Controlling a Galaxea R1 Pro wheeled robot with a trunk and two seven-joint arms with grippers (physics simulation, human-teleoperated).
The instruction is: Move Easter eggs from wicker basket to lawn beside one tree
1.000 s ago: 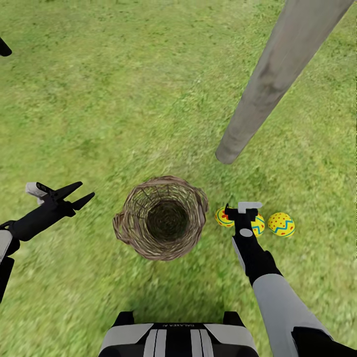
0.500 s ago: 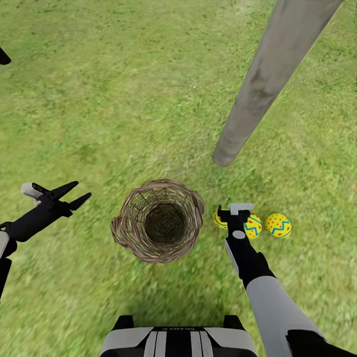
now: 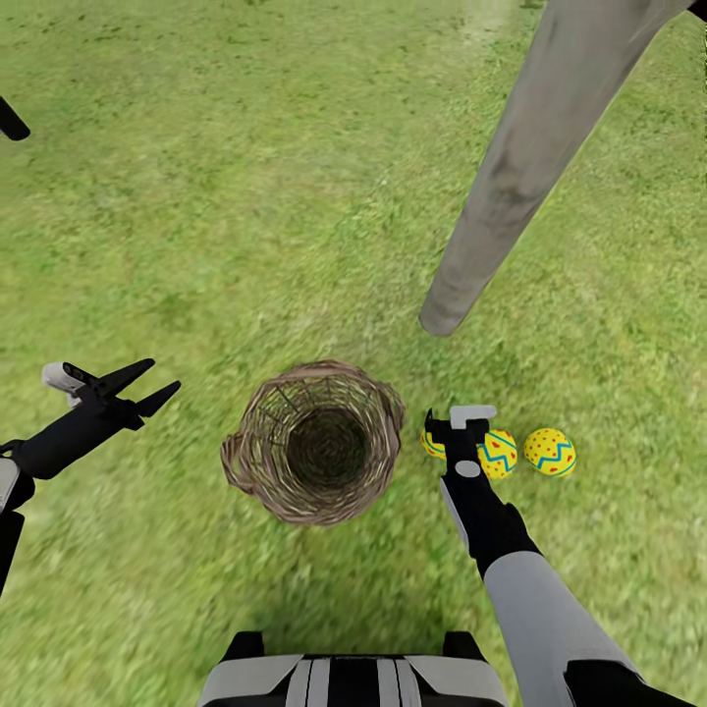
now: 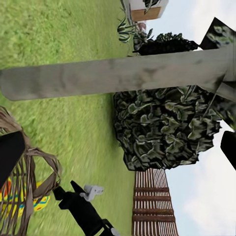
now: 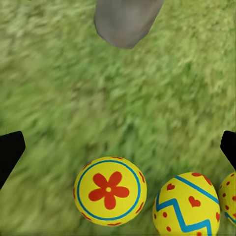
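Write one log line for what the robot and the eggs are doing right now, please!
eggs: three on lawn by tree trunk | wicker basket: empty | right hand: open over eggs | left hand: open, idle

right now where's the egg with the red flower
In the right wrist view the flower egg lies on the lawn beside a zigzag egg, near the tree trunk.

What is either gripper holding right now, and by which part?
Nothing. The right gripper is open above the eggs on the grass; the left gripper is open and empty beside the basket.
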